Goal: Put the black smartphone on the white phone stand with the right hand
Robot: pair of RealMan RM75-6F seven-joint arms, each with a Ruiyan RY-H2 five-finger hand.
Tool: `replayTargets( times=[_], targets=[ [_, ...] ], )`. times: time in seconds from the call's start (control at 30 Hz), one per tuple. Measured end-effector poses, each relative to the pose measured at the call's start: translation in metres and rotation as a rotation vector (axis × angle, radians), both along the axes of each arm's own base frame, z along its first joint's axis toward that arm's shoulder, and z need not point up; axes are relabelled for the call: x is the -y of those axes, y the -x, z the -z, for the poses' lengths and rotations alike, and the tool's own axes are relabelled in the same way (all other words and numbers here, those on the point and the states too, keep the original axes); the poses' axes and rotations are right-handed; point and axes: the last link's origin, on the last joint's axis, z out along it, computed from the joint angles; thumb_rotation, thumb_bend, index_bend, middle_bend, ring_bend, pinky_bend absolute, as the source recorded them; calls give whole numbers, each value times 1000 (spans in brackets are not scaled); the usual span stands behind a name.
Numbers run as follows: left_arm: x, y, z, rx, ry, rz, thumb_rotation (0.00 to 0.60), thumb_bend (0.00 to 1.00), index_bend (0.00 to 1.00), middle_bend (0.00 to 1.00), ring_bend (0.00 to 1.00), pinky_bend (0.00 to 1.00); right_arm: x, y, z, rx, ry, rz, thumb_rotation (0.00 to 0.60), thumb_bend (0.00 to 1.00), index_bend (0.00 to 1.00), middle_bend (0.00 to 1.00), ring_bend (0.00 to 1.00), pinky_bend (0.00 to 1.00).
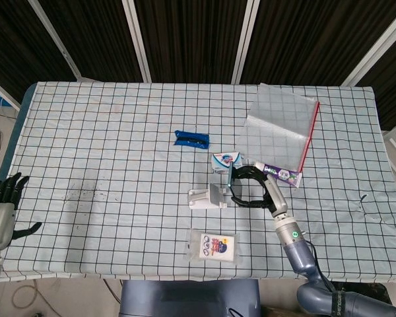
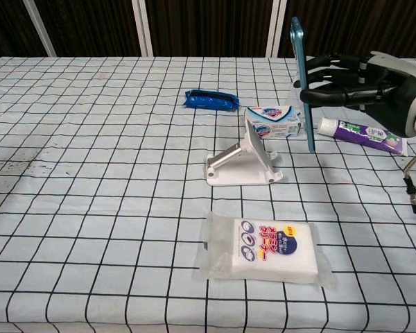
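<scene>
My right hand (image 2: 364, 84) (image 1: 257, 186) holds the black smartphone (image 2: 301, 83) upright and edge-on, lifted above the table, just right of the white phone stand (image 2: 244, 161). In the head view the phone (image 1: 231, 183) hangs right beside the stand (image 1: 208, 197). The stand sits at the table's middle with its sloped plate facing right and nothing on it. My left hand (image 1: 1, 210) hangs off the table's left edge, fingers apart and holding nothing.
A blue-white soap box (image 2: 273, 123) lies just behind the stand, a toothpaste tube (image 2: 360, 133) to its right, a blue packet (image 2: 209, 101) further back. A clear zip pouch (image 1: 282, 129) is at the back right. A white wipes pack (image 2: 263, 247) lies in front of the stand.
</scene>
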Motion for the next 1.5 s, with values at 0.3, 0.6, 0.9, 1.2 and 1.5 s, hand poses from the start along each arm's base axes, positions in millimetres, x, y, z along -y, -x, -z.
replayTargets(
  times=[0.3,0.6,0.9,1.2,1.5],
  targets=[
    [-2,0,0,8,-5,-13,600,0,0,0,0,0,6,-5,26,71,-40,-31,600,502,481,554,442,248],
    [-3,1,1,10,0,-23,600,0,0,0,0,0,14,-2,44,88,-55,-27,600,502,482,554,442,248],
    [-5,2,0,15,-1,-32,600,0,0,0,0,0,20,-2,55,123,-59,-11,600,502,482,554,442,248],
    [-5,3,0,13,-5,-38,600,0,0,0,0,0,22,-1,64,137,-73,5,600,503,482,554,442,248],
    [-5,3,-1,16,-5,-40,600,0,0,0,0,0,21,1,67,138,-70,18,600,501,482,553,442,248]
  ],
)
